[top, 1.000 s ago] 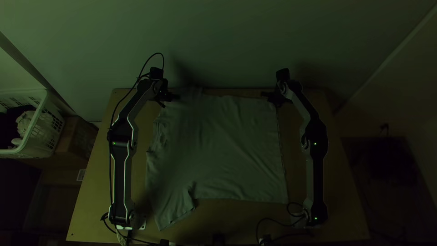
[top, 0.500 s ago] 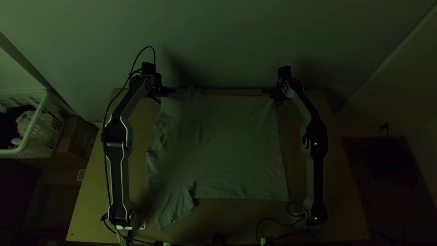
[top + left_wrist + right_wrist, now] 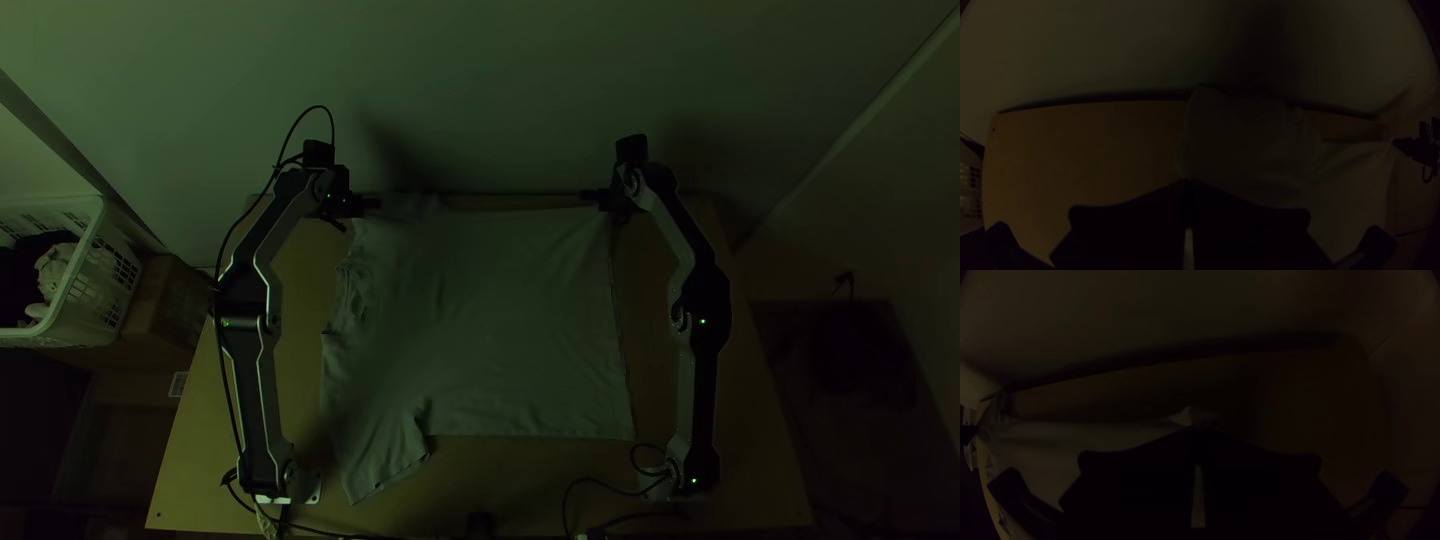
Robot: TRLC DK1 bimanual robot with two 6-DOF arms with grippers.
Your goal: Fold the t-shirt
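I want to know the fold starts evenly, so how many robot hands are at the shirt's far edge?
2. The left hand is at the shirt's far left corner, and the right hand is at its far right corner.

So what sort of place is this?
Probably a small workroom or robot lab: two arms stand on a wooden table against a wall, with a shirt laid out between them. The basket of what looks like laundry hints it could be someone's home.
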